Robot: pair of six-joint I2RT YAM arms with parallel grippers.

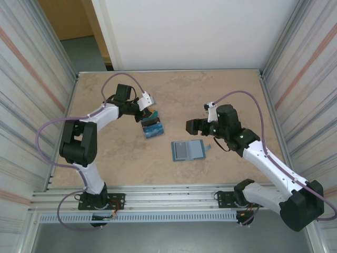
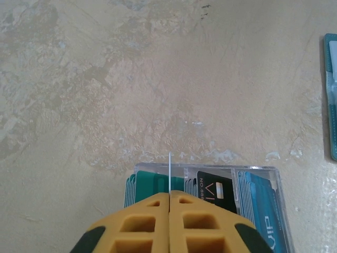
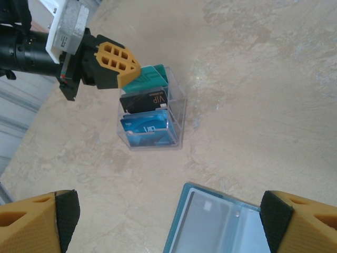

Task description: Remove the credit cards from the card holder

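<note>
The card holder [image 1: 188, 150] lies open and flat mid-table, a steel-blue wallet with a grey card-like shape behind its inner slot [image 3: 210, 221]; its edge shows at the right in the left wrist view [image 2: 331, 95]. Credit cards stand in a clear box [image 1: 152, 128]: teal [image 3: 152, 76], black [image 3: 145, 101] and blue [image 3: 147, 125]. My left gripper [image 2: 169, 196] hangs over the box's teal end, shut on a thin card seen edge-on [image 2: 170, 171]. Above the wallet, my right gripper [image 3: 168, 221] is open and holds nothing.
The clear box [image 3: 152, 118] sits left of the wallet on the beige table [image 1: 237, 95]. Metal-slatted walls close in both sides, and a rail runs along the near edge. The right arm's cable loops above its wrist.
</note>
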